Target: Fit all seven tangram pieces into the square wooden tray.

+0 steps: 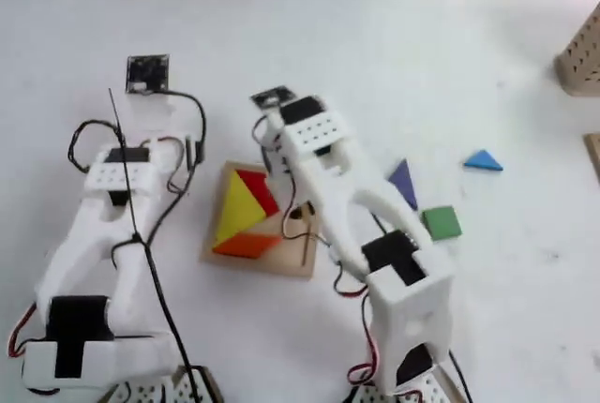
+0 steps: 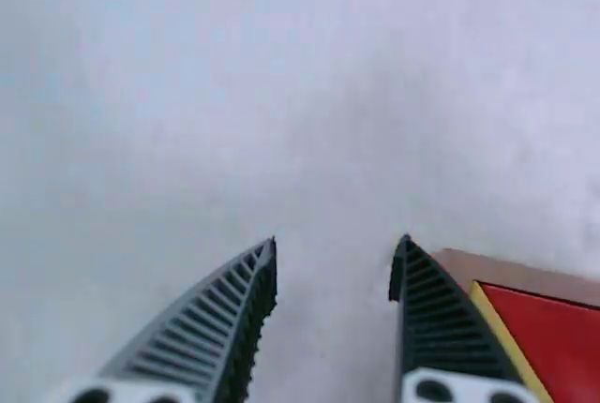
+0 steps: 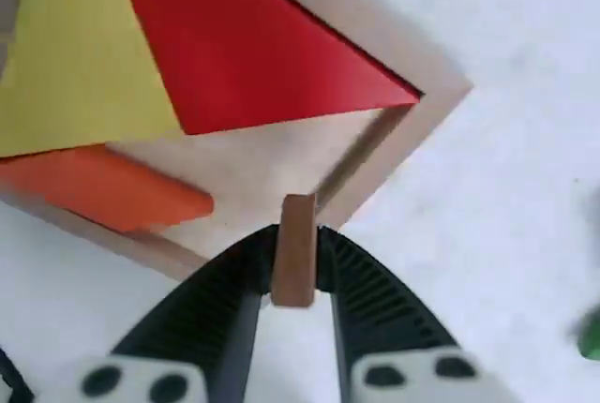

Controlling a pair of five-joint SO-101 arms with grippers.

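We see the right gripper [image 3: 296, 234] with its fingers pinching a thin brown wooden piece [image 3: 298, 211], held on its edge just above the rim of the square wooden tray [image 3: 389, 155], near one corner; in the tray lie already a large red triangle [image 3: 253, 47], a large yellow triangle [image 3: 75, 66] and an orange flat piece [image 3: 103, 192], and the floor between them and that corner is bare. We judge the first danger to be the rim; if the brown piece comes down here, it may sit half on the rim and tilt, or stand on its edge and not lie flat. A push sideways may also shift the red triangle or slide the whole tray, because nothing holds it; the left gripper [image 2: 337, 258] hangs just beside another corner with fingers spread, holding nothing. On the white table [image 1: 422, 47] wait a purple triangle [image 1: 403, 183], a green square [image 1: 441, 222] and a blue triangle [image 1: 483, 161]; a wrong placing now may leave too little room for them.
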